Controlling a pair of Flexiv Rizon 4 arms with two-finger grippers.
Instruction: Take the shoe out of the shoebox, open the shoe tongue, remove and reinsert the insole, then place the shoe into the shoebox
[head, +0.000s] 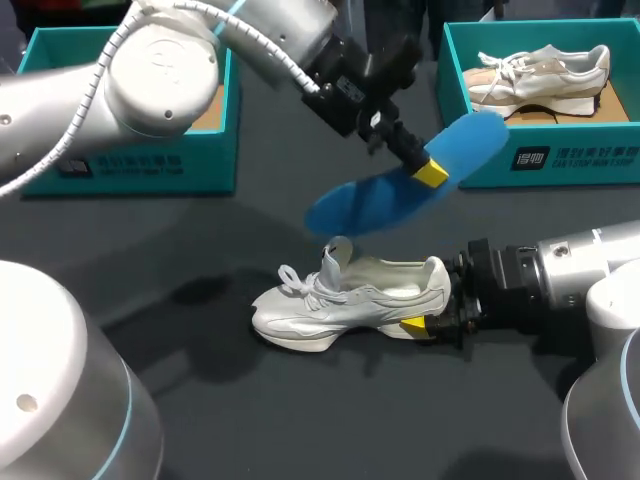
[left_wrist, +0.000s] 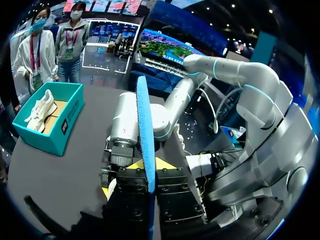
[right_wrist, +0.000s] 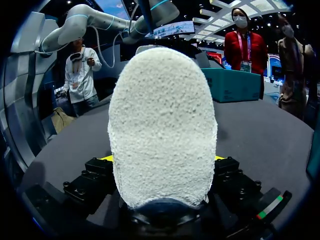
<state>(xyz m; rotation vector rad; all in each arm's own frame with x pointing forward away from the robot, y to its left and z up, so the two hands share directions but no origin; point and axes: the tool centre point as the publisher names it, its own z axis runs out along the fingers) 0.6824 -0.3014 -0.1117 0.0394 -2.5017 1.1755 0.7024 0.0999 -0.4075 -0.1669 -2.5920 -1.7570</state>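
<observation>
A white sneaker (head: 340, 305) lies on the dark table, toe to the left, its tongue pulled up. My right gripper (head: 435, 300) comes in from the right and is shut on the sneaker's heel; in the right wrist view the fuzzy heel (right_wrist: 162, 125) fills the space between the fingers of that gripper (right_wrist: 162, 159). A blue insole (head: 400, 190) hangs in the air above the sneaker, clear of it. My left gripper (head: 430, 172) is shut on one edge of it. In the left wrist view the insole (left_wrist: 146, 135) stands edge-on between the left gripper's (left_wrist: 149, 165) fingers.
A teal shoebox (head: 200, 150) stands at the back left, mostly behind my left arm. A second teal shoebox (head: 560, 160) at the back right holds a beige sneaker (head: 540, 75). Bare dark table lies in front of and left of the white sneaker.
</observation>
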